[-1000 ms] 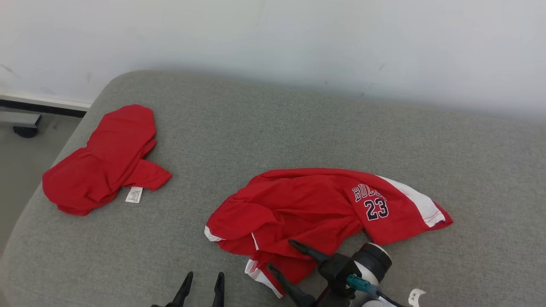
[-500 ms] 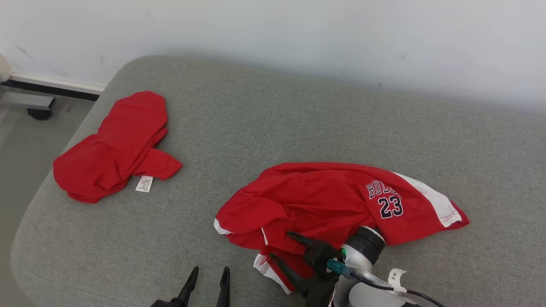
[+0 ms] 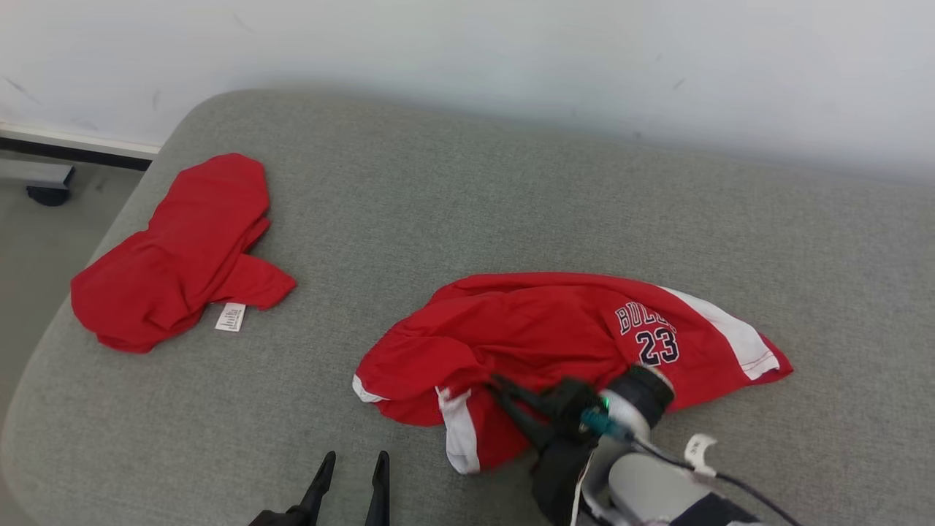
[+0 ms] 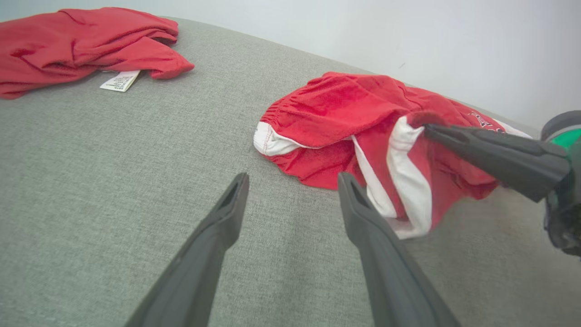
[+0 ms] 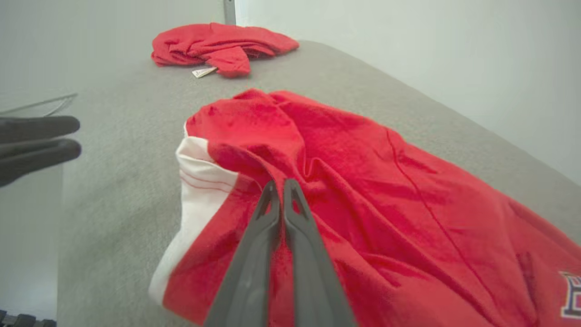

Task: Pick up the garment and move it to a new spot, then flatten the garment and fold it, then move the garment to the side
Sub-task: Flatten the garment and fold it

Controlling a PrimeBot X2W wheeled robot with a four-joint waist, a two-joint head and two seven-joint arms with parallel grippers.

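The garment (image 3: 540, 329) is a crumpled pair of red shorts with white side stripes and "BULLS 23" printed on it, lying on the grey cushion right of centre. My right gripper (image 3: 495, 383) is shut on a fold of the shorts at their near edge, beside the white stripe. In the right wrist view the gripper (image 5: 281, 184) pinches the red cloth of the garment (image 5: 372, 190), which is bunched up at the fingertips. My left gripper (image 4: 295, 177) stands open over bare cushion, just left of the garment (image 4: 336, 109), with nothing between its fingers. It is at the bottom of the head view (image 3: 356, 456).
A second red garment (image 3: 182, 256) with a white label lies crumpled at the cushion's far left, near the edge. The grey cushion (image 3: 467, 204) ends at a pale wall behind. Floor and a caster (image 3: 44, 193) show past the left edge.
My right gripper has closed on the shorts' near fold and drawn the white-striped hem up and inward. The left gripper stays open. The head camera has shifted a little.
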